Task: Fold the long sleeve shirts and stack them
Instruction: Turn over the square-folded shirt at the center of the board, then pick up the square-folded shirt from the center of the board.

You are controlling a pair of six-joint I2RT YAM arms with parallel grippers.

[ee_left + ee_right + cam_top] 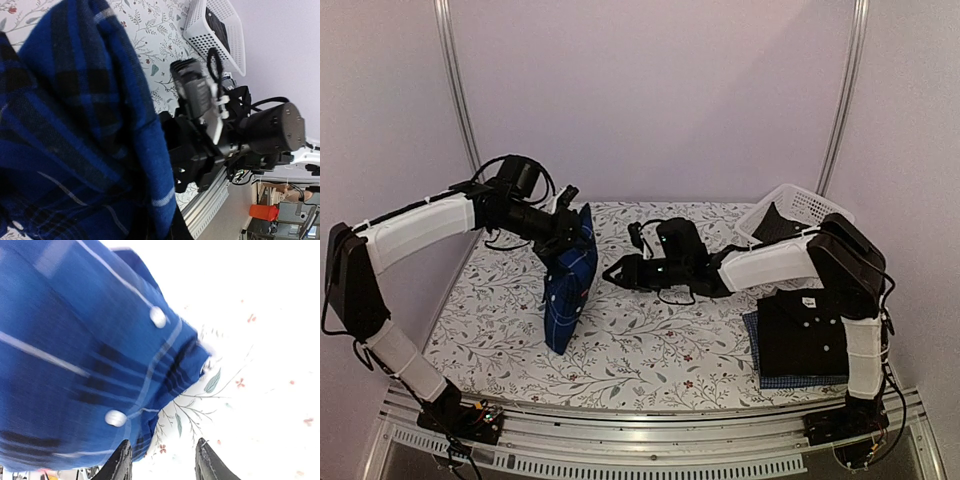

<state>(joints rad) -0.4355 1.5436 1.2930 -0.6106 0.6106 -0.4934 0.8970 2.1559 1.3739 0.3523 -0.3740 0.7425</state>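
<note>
Left gripper [572,205] is clenched on the upper edge of the dark blue plaid shirt [570,285], which hangs from it in a folded bundle, its lower end at or just above the floral table [650,340]; contact cannot be confirmed. Right gripper [615,272] sits just beside the shirt's right face, jaws apart and grasping nothing; its wrist view shows the shirt's white buttons close ahead. The black shirt [805,335] lies folded on the blue check shirt [800,382] at the table's right near corner. A white basket [805,205] stands tilted behind them.
</note>
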